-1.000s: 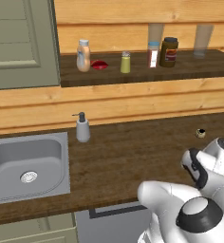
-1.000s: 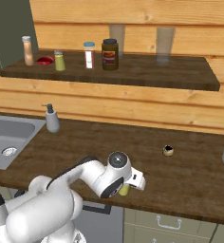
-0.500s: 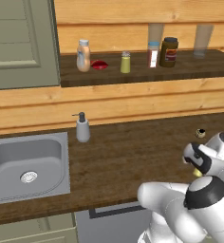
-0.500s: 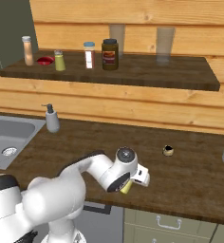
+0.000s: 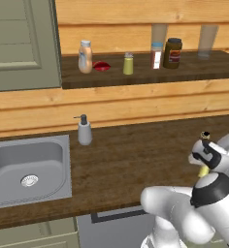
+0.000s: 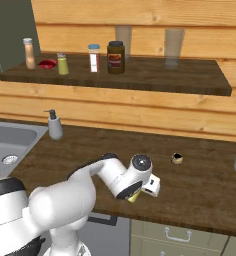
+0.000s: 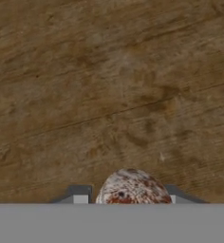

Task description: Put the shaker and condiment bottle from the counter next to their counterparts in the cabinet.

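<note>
Near the front edge of the counter [image 5: 136, 160] the yellow-green shaker [image 5: 204, 171] is held up, tilted, in my gripper [image 5: 204, 164]. From the other side the shaker [image 6: 133, 197] peeks out below the hand, where the gripper [image 6: 135, 194] holds it. In the hand view its speckled cap [image 7: 131, 188] sits between the two fingertips [image 7: 80, 195], which press in on both sides. The condiment bottle [image 5: 85, 56] stands at the left of the cabinet shelf [image 5: 194, 72], beside the squat red item [image 5: 102, 66] and the second shaker [image 5: 128, 64].
A grey pump dispenser [image 5: 84, 131] stands by the sink [image 5: 63, 145]. A small dark round thing [image 6: 177, 159] lies on the counter beyond the hand. The shelf also carries a white red-labelled bottle [image 5: 156, 55], a brown jar [image 5: 172, 53] and two glasses [image 5: 208, 41].
The arm has swung a little to the right and the hand has risen, lifting and tilting the shaker. The fingers have closed in on it. Nothing else moved.
</note>
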{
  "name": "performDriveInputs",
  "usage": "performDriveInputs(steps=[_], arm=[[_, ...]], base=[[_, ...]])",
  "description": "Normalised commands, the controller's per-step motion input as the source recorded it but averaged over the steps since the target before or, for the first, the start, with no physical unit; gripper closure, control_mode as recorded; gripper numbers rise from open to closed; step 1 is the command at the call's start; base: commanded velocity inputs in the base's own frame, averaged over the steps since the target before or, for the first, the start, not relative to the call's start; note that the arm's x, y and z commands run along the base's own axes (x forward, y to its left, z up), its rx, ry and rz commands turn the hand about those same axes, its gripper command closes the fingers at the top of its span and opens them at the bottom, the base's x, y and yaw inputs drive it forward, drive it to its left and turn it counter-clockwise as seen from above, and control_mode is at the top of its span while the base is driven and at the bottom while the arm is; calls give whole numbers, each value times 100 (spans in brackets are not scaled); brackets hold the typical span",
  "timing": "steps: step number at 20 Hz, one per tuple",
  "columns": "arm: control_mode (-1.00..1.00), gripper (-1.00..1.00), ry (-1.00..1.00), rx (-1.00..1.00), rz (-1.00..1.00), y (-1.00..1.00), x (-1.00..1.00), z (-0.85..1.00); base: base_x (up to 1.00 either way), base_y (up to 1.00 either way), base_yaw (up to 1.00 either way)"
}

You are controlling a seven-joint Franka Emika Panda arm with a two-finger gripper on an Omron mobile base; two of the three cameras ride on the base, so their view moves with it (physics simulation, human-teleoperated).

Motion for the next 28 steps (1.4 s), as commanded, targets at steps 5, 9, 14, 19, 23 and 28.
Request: performDriveInputs(steps=[5,9,14,19,23,28], arm=[[-100,100,-5,4,-4,11,0,73],[-100,100,-5,0,-2,11,-7,23],[-100,100,-24,-2,-4,46,-3,15],[-100,100,-38,-15,-14,93,4,29],[-100,100,-3,0,0,33,-2,0],[-100,100,-2,-6,0,42,16,52]], base=[[0,0,0],[0,0,0],[0,0,0],[0,0,0],[0,0,0],[0,0,0]])
